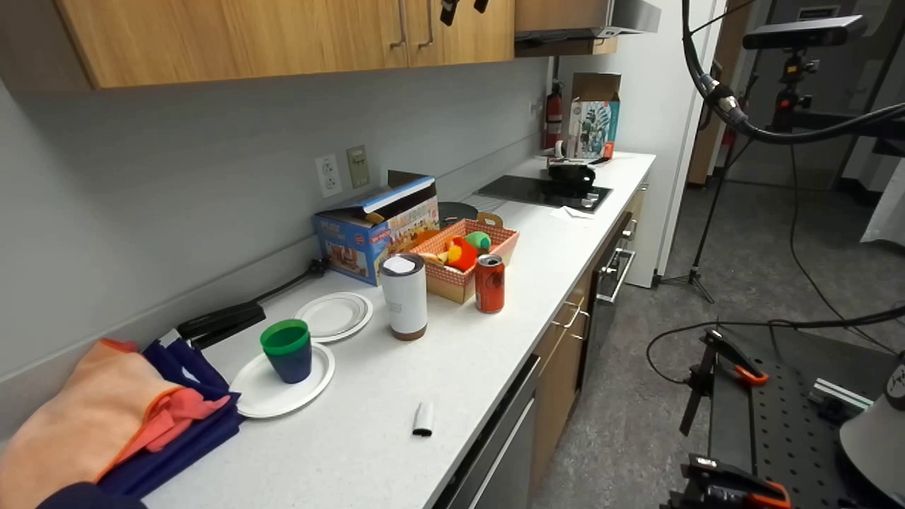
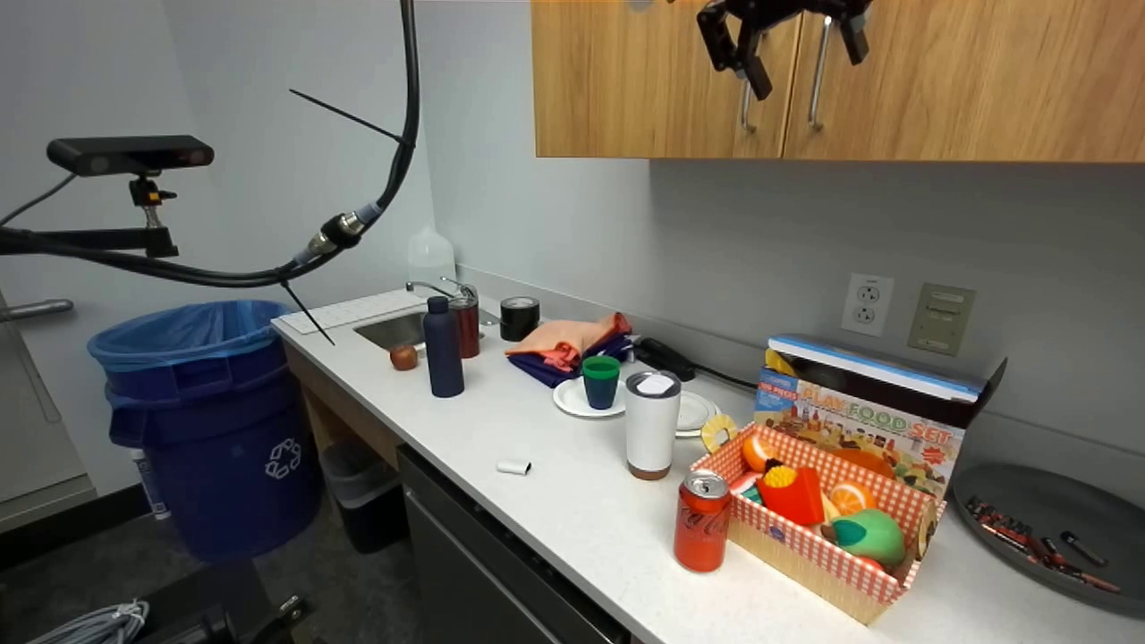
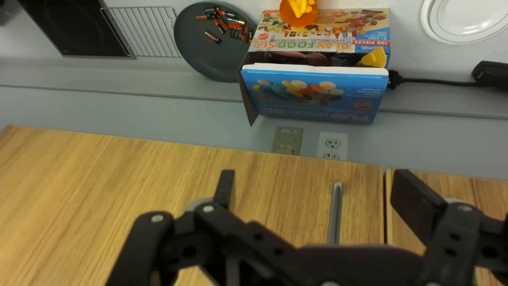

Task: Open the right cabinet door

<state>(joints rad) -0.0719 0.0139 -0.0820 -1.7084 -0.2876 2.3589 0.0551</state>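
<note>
Wrist view: observed gripper [image 3: 314, 182] with jaws spread apart, visually framing the silver handle [image 3: 335, 210]; found right cabinet door [image 3: 154, 178] closed.

In the wrist view the gripper [image 3: 315, 190] holds its fingers [image 3: 225, 186] wide apart. Between them shows the handle [image 3: 335, 214] of the right door [image 3: 131, 190], partly hidden by the gripper. Beside the handle, a narrow seam [image 3: 385, 206] divides this door from the left door [image 3: 476, 190]. The wall [image 3: 119, 115] bears an outlet [image 3: 332, 143]; on the counter [image 3: 412, 55] are a box [image 3: 313, 95], a white plate [image 3: 468, 18] and a dark dish [image 3: 190, 43] of batteries [image 3: 236, 28].
</note>
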